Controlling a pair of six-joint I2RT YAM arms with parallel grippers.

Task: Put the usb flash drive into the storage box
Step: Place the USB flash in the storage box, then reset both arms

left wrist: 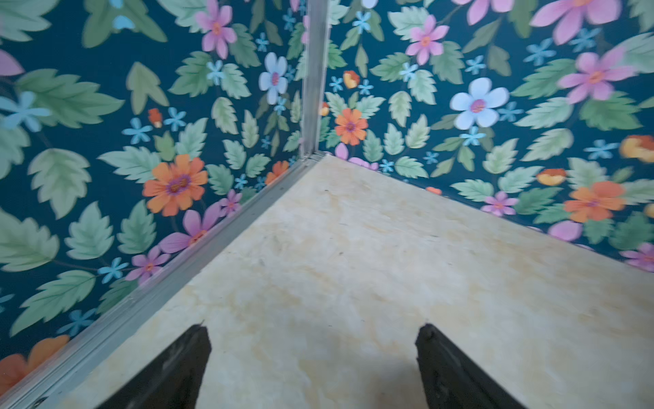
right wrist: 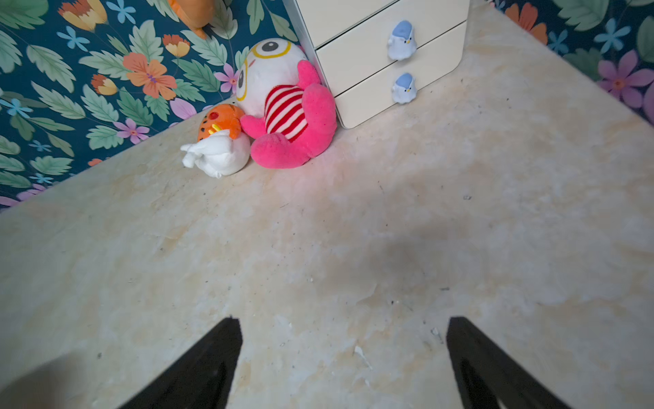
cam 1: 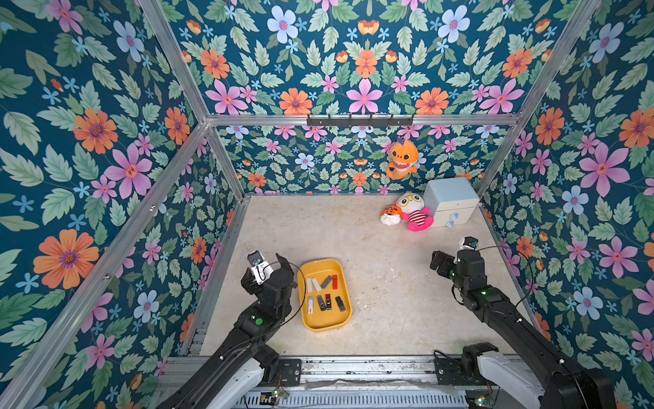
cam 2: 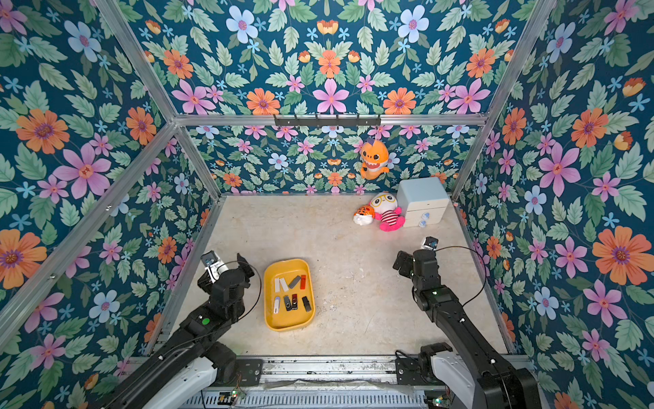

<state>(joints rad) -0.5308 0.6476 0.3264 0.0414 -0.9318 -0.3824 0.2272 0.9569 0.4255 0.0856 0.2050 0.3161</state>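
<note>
The storage box [cam 1: 327,317] [cam 2: 288,320] is a shallow yellow tray lying on the beige floor, just right of my left arm. Several usb flash drives [cam 1: 325,299] [cam 2: 293,301], white, grey, red and black, lie inside it. My left gripper [cam 1: 279,265] [cam 2: 244,265] [left wrist: 313,329] hangs left of the box's far end, open and empty, facing the back left corner. My right gripper [cam 1: 439,262] [cam 2: 401,263] [right wrist: 345,320] is open over bare floor on the right, with nothing between its fingers. Neither wrist view shows the box.
A pale blue-white drawer cabinet [cam 1: 451,202] [right wrist: 389,63] stands in the back right corner. A pink and white plush [cam 1: 414,212] [right wrist: 283,113] and a small tiger plush [cam 1: 391,214] lean beside it. An orange plush [cam 1: 401,159] hangs from a hook rail [cam 1: 359,120]. Flowered walls enclose the floor.
</note>
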